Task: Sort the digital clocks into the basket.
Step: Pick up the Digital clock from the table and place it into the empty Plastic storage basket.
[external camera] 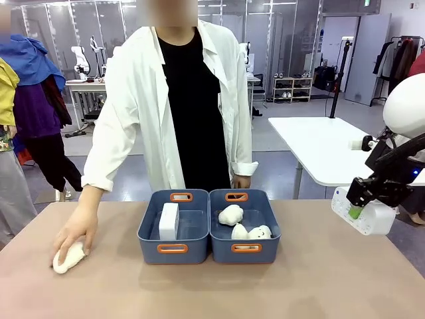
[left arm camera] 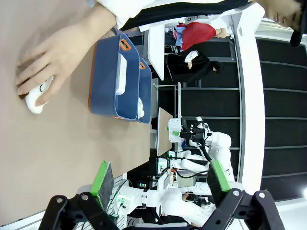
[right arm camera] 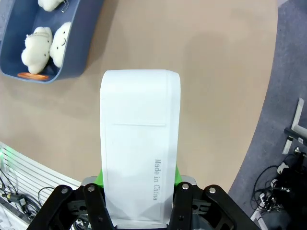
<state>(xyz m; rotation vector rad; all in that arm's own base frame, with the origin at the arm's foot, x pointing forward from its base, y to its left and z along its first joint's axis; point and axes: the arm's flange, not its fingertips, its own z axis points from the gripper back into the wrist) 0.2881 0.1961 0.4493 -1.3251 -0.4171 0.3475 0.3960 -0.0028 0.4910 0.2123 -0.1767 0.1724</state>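
Plush toys [external camera: 230, 214], a second blue bin [external camera: 271, 244] and a brown table [external camera: 319, 279]
Three cream toys lie in the right-hand bin; a fourth toy [external camera: 64, 262] rests on the table near its left edge. A person in a white coat [external camera: 136, 100] stands behind.

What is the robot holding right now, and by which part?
The right tool holds a white rectangular plastic digital clock by the middle. The left tool is open and empty.
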